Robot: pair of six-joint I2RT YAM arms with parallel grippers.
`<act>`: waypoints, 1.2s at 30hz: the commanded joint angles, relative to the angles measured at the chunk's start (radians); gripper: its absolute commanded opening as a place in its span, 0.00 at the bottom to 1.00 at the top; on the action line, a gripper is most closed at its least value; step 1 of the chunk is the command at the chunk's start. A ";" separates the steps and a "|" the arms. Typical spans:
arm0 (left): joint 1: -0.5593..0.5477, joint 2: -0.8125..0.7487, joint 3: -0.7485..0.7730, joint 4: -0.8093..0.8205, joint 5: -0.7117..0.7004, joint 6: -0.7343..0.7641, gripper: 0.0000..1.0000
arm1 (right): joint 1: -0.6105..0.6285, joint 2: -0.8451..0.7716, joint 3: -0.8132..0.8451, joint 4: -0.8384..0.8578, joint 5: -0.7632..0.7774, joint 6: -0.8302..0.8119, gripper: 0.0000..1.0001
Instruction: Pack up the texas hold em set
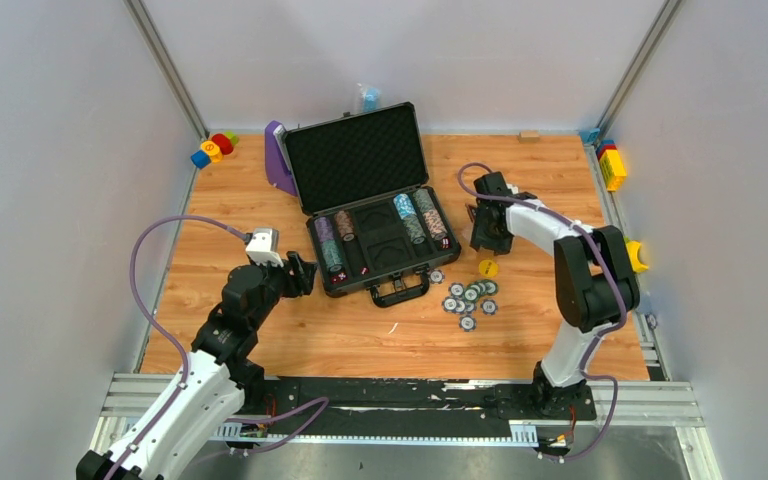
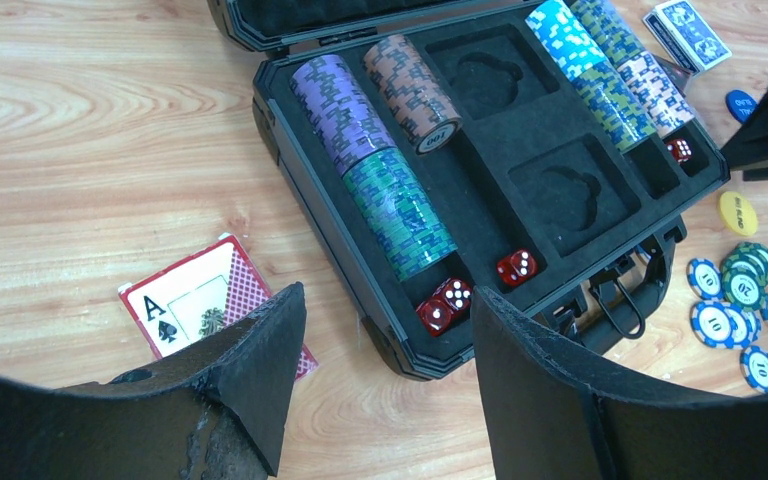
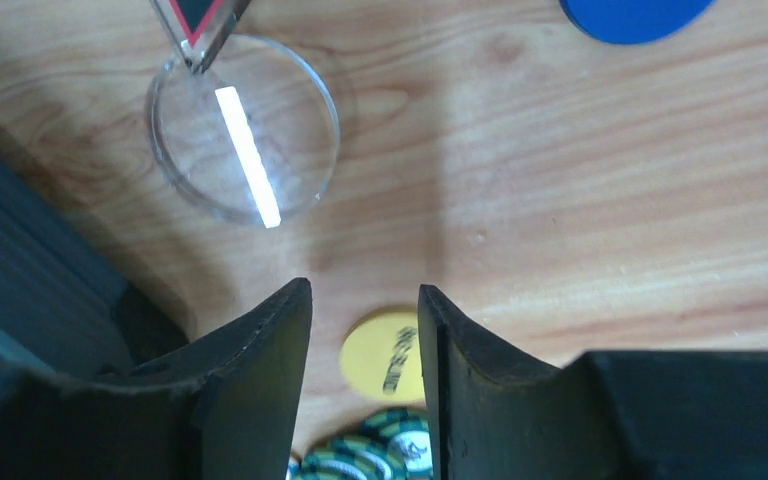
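The dark grey briefcase (image 1: 355, 155) lies open mid-table, with rows of striped chips (image 2: 385, 185) and red dice (image 2: 445, 303) in its black foam (image 2: 500, 130). Its two card slots are empty. My left gripper (image 1: 305, 272) is open and empty at the case's front left corner (image 2: 388, 300). A red card deck (image 2: 195, 300) lies beside it. My right gripper (image 1: 487, 235) is open and empty (image 3: 365, 290) above the table right of the case. A yellow dealer button (image 3: 385, 355) and loose chips (image 1: 470, 297) lie below it, and a clear round button (image 3: 243, 127) lies ahead. A blue deck (image 2: 690, 30) and a blue button (image 2: 742, 103) lie nearby.
A purple stand (image 1: 278, 160) leans behind the lid's left side. Coloured toy blocks sit at the back left corner (image 1: 215, 148) and along the right edge (image 1: 612, 165). A yellow piece (image 1: 638, 255) lies at the right rail. Grey walls enclose the table.
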 commanded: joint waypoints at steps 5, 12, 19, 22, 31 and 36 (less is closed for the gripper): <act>0.003 -0.005 -0.005 0.020 -0.009 -0.005 0.70 | 0.004 -0.128 -0.013 -0.047 -0.033 0.019 0.45; 0.002 -0.003 -0.004 0.019 -0.007 -0.004 0.70 | 0.004 -0.117 -0.061 -0.050 -0.052 0.027 0.76; 0.002 -0.001 -0.002 0.020 -0.006 -0.004 0.70 | 0.004 -0.154 -0.170 -0.055 -0.043 0.070 0.75; 0.003 0.002 -0.002 0.021 -0.004 -0.005 0.70 | 0.004 -0.135 -0.182 -0.055 -0.030 0.084 0.71; 0.002 0.002 -0.001 0.018 -0.005 -0.005 0.71 | -0.012 -0.071 -0.170 -0.023 -0.032 0.080 0.66; 0.003 0.003 -0.001 0.018 -0.007 -0.004 0.71 | -0.031 -0.075 -0.176 -0.012 -0.039 0.070 0.65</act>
